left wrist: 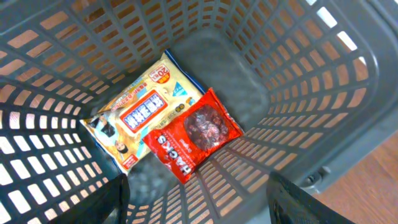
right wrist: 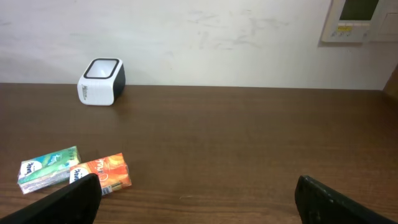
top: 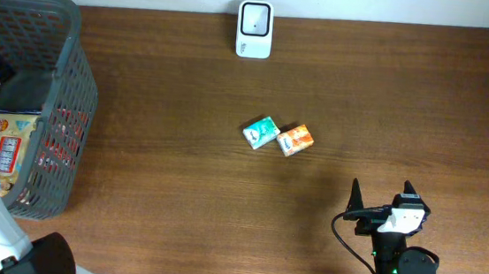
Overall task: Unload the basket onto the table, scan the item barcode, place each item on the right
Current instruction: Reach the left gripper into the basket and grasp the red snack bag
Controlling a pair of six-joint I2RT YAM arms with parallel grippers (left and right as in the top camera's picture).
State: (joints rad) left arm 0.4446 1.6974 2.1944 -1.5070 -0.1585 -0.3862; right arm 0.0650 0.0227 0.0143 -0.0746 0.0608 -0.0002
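- The left hand (left wrist: 202, 200) hangs over the basket (left wrist: 311, 74) with its fingers spread and released and nothing between them; the right hand (top: 382, 198) sits low over the near side of the worktop (top: 180, 158), also released and empty
- The likely thing to scan is the red snack packet (left wrist: 196, 134): glossy film, white lettering along one side, a picture of dark pieces in the middle
- It lies flat and askew on the basket floor, one edge overlapping the yellow packet (left wrist: 140, 112) beside it
- Both packets are thin, slick and flat, so fingers coming straight down may skid off, or pinch the overlap and lift the pair
- The basket walls are tall and slotted, so a finger could snag in a slot or shove the basket on the way in or out
- No barcode shows on the red packet's upper face, so it is probably underneath; a limp bag may crumple in the grip and hide the code from the scanner (top: 255, 29), which stands at the far edge, well apart from the basket
- A low carry could sweep the teal carton (top: 261, 131) and orange carton (top: 296, 140), which lie touching mid-worktop
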